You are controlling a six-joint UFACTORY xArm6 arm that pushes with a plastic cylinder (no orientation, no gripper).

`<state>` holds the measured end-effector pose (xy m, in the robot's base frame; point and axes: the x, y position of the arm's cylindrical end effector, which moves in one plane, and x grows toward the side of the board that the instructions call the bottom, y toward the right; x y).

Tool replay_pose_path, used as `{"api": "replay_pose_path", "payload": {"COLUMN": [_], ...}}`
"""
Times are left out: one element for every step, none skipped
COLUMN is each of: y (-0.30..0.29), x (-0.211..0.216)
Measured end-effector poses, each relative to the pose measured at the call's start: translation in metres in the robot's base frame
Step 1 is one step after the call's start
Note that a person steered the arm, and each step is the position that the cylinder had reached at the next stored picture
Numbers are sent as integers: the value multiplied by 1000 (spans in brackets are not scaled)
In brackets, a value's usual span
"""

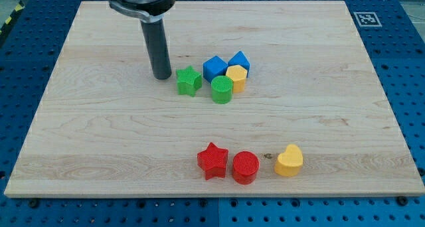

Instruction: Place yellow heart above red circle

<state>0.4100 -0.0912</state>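
The yellow heart (289, 160) lies near the view's bottom, just right of the red circle (245, 167), with a small gap between them. The red star (212, 160) stands just left of the red circle, with a narrow gap between them. My tip (161, 76) stands far up and to the left of these, just left of the green star (188, 80) and not touching the yellow heart.
A cluster sits right of my tip: the green star, a green cylinder (222, 90), a yellow hexagon (236, 77), a blue triangle block (214, 68) and a blue cube (240, 60). The wooden board (99, 141) lies on a blue perforated table.
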Motion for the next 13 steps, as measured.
{"api": "replay_pose_path", "payload": {"y": [17, 25, 25, 24, 24, 30, 57, 95, 129, 162, 206, 251, 281], "x": [20, 30, 45, 75, 76, 79, 100, 106, 106, 111, 113, 131, 159]}}
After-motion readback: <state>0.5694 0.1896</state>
